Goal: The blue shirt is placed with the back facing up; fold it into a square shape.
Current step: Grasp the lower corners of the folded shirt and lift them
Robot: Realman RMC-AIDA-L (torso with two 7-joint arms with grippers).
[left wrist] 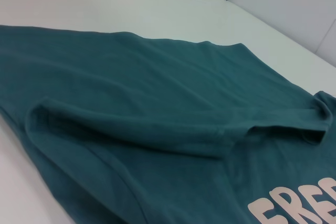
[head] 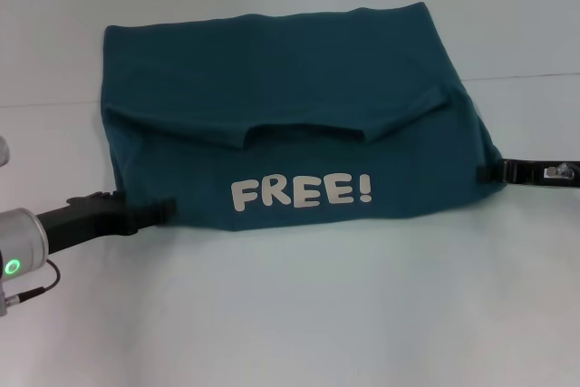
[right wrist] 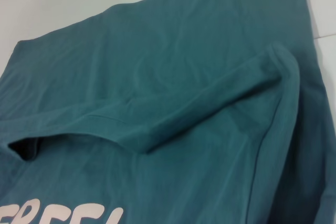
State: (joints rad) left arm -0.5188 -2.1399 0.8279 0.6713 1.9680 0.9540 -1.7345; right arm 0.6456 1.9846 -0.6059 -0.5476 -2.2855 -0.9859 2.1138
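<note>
The blue shirt (head: 299,124) lies folded on the worktop (head: 299,314), left gripper (head: 168,208) open at the near-left corner and right gripper (head: 485,171) clamping the right side.

Blue shirt (left wrist: 157,108) folded on white table (left wrist: 105,3); off-white lettering (left wrist: 299,205) partly visible.

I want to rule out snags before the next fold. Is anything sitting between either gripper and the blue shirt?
Nothing visible. The left gripper is right at the near-left edge of the blue shirt, and the right gripper is at its right edge. Only bare white table surrounds the cloth, with no other object near either arm.
</note>
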